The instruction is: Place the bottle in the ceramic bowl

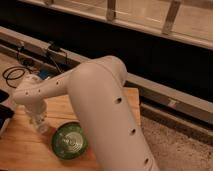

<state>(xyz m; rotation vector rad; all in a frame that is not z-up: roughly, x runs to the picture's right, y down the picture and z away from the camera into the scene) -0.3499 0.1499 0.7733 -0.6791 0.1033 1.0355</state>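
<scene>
Closed hand (39,123) over wooden board (20,150), just beside ceramic bowl (70,141)

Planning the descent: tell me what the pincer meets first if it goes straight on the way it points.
The pincer, shut on what looks like the bottle, points down. Straight on, it would probably meet the wooden tabletop first, just beside the ceramic bowl; depth is unclear.

The thick white arm (107,115) rises from the lower right of the frame and bends over toward the left. Its wrist (32,96) points downward at the left, and the tool (39,124) hangs beneath it, fingers drawn together.
</scene>
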